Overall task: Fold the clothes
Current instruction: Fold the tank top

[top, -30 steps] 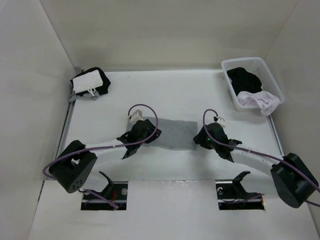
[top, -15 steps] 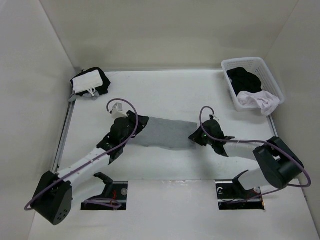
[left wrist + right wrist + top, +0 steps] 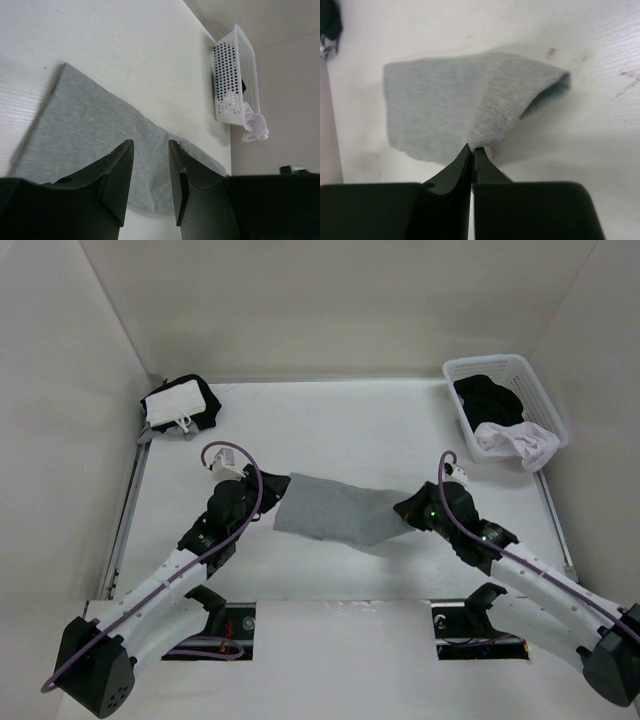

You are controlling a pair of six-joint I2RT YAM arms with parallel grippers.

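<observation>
From above, the grey top [image 3: 335, 508] lies near the middle of the table [image 3: 350, 430], stretched crosswise between the two arms. Its right end lifts off the surface where the right gripper [image 3: 410, 510] pinches it, which looks like the start of carrying that end over for a fold. The left gripper [image 3: 265, 490] sits at the opposite end, raised clear above the cloth. At the far right corner stands a white basket [image 3: 485, 361] holding a black garment [image 3: 488, 395] and a pale garment [image 3: 518, 443] that spills over its near rim, both likely waiting their turn. At the far left corner lies a black-and-white heap [image 3: 180, 405], perhaps pieces already set aside; I cannot tell how many it holds. In the left wrist view the fingers [image 3: 117, 170] stand parted with nothing clamped between them. The grey top [image 3: 85, 125] spreads out beyond them and shows through the gap, and the basket [image 3: 225, 75] is well apart. In the right wrist view the jaws are closed tight on a bunched edge of the grey top [image 3: 450, 100], which tents up toward the grip. Counted: two arms, two grippers, one grey top, one basket with two garments visible in it, and one heap.
</observation>
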